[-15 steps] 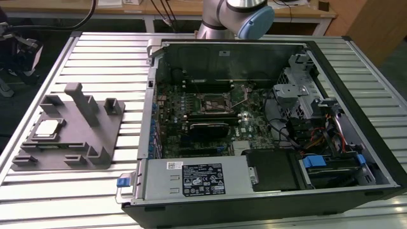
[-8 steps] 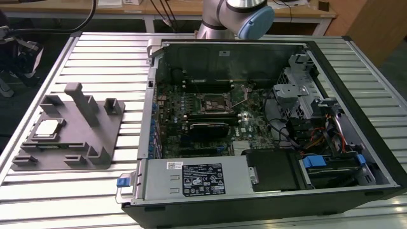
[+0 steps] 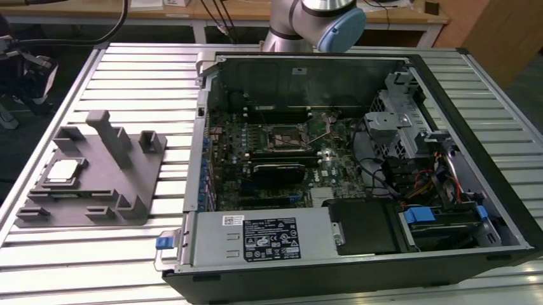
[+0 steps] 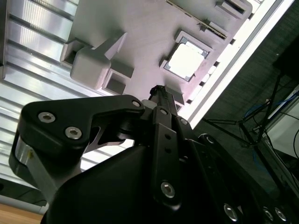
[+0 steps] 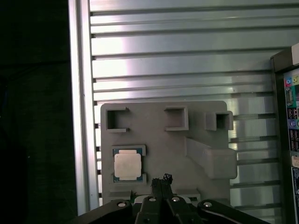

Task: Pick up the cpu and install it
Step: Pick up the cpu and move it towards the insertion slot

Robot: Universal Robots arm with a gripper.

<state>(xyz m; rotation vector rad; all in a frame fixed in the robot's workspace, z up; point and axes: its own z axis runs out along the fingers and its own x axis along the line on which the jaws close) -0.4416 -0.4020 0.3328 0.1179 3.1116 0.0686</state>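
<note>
Sitting in the grey fixture [image 5: 163, 144], the cpu [image 5: 127, 165] looks light, rigid, fragile, best edge-gripped; closed, empty fingers [image 5: 159, 187] hover near it.

Silver-white cpu [image 5: 127, 165] w/ dark rim, grey holder [image 5: 159, 135], ribbed silver table [image 5: 163, 60], black claw [image 5: 161, 178], green mobo [image 3: 227, 145]

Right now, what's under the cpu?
The cpu lies in a square pocket of the grey fixture block, which rests on the slatted metal table. The pocket floor and the chip's underside are covered by the chip itself.
</note>
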